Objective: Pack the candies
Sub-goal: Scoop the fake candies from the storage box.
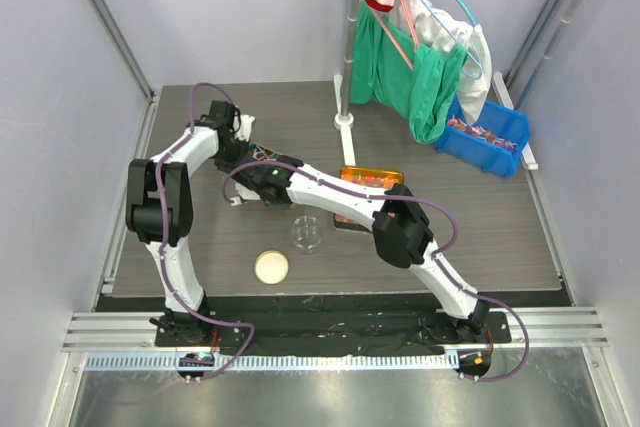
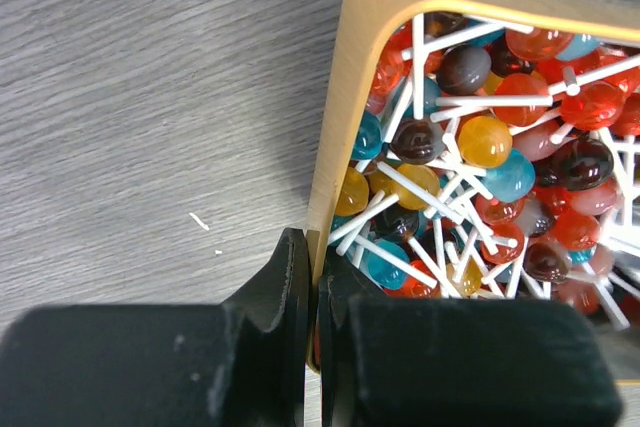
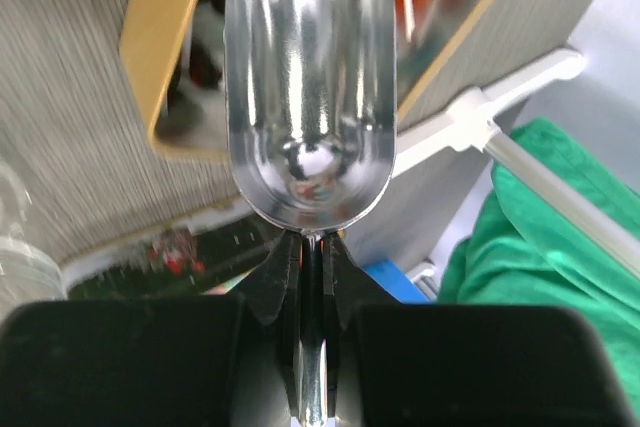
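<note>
Two grippers are engaged at the far-left part of the dark wood-grain table (image 1: 480,217).

Left gripper (image 2: 313,259): clamped on the wall of the light wooden tray with rounded corners (image 2: 350,97), one finger outside the rim and one inside. The tray is judged to be pinned this way so that it is not pushed along the table during scooping. The candies (image 2: 485,142), glossy round sweets in red, orange, blue and brown on white sticks, are heaped inside this tray.

Right gripper (image 3: 308,252): closed on the thin handle of the polished metal scoop (image 3: 310,97). The bowl is pointed forward and is empty. In the right wrist view the scoop is seen over the tray's edge. Whether it touches the heap cannot be told, since the tray is blurred there.

Edges and room:
- The tray's rim is raised, so the scoop's lip is judged to need to clear it before it is dipped.
- The left fingers take up only one stretch of the wall, and the remaining heap is left open to the scoop.
- The clear round plastic cup (image 1: 307,234) is set nearer the arm bases, with the round beige lid (image 1: 271,267) near it but apart. The cup is presumed to be the receiving container.
- The flat orange tray (image 1: 370,176) lies just beyond the right forearm, so a wide swing that way is judged risky.
</note>
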Controlling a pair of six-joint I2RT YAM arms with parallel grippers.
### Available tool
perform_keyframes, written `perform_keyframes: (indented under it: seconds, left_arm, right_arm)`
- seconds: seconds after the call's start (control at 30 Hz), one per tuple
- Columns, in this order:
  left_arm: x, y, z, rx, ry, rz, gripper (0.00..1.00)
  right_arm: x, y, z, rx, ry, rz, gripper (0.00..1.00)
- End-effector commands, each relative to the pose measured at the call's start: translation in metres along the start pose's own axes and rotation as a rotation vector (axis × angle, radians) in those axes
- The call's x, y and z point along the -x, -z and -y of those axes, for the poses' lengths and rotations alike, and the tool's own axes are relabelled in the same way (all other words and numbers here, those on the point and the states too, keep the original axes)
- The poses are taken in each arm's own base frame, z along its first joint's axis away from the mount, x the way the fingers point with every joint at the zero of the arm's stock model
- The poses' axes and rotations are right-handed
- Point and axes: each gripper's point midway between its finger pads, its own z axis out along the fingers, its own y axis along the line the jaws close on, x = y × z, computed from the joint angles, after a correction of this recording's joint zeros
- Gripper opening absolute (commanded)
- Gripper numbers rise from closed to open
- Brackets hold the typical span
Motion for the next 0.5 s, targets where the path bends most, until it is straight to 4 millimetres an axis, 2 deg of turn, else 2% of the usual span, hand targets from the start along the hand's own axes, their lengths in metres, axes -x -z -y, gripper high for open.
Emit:
perform_keyframes:
  seconds: [0.0,0.27,0.47]
  left_arm:
    - [0.044,0.039,0.01,-0.035,0.0,0.189,0.0]
    - [0.046,0.044,0.014,-0.054,0.006,0.203,0.0]
    - [0.045,0.044,0.017,-0.067,0.007,0.203,0.0]
  right_arm:
    - [0.009,-0.016,-0.012,0.046,-0.031,-0.017,0.01]
    - [0.032,-0.027,-0.005,0.009,-0.146,0.035,0.01]
    - [0.058,-0.036,0.002,-0.022,-0.227,0.119,0.01]
